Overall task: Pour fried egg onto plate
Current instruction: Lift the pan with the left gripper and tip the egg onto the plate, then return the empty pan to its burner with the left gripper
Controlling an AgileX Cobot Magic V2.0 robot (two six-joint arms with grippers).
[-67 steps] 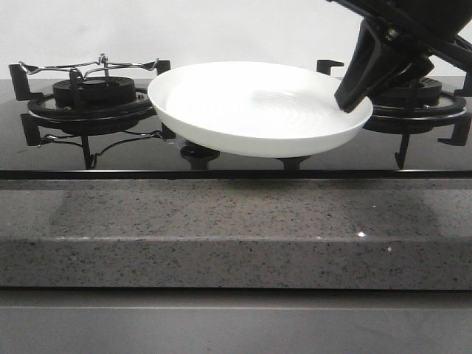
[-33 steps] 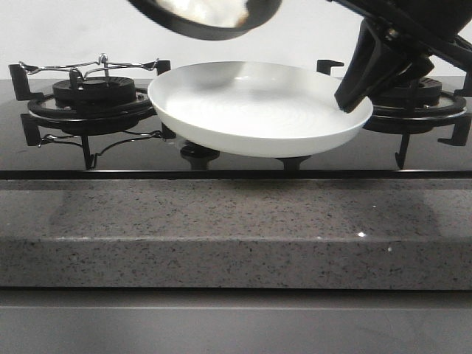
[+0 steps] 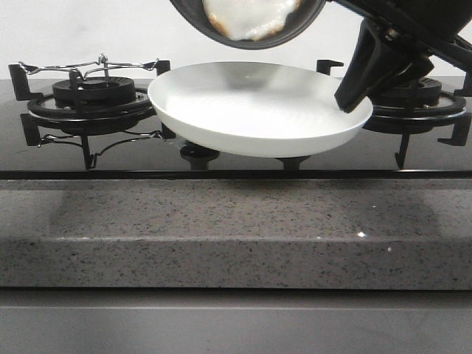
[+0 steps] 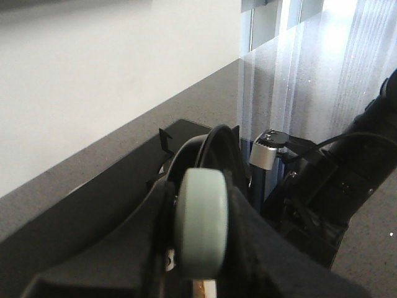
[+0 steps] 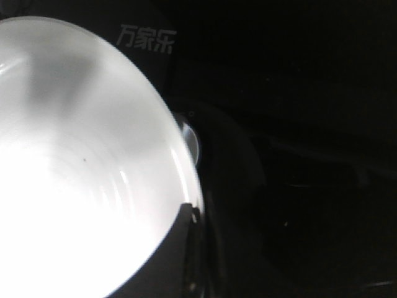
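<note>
At the top centre of the front view, a tilted black frying pan (image 3: pixel 247 29) carries the fried egg (image 3: pixel 251 16) above the plate (image 3: pixel 258 110). The right tool (image 3: pixel 352 99) is clamped on the plate's right rim. The left tool (image 4: pixel 198 248) is closed on the pan's handle.

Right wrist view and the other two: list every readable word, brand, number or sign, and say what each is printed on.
"万家乐": pale characters on the dark stove surface just past the plate rim, in the right wrist view.
Front view: no text visible on the stove, plate or pan.
Left wrist view: no text visible.
</note>
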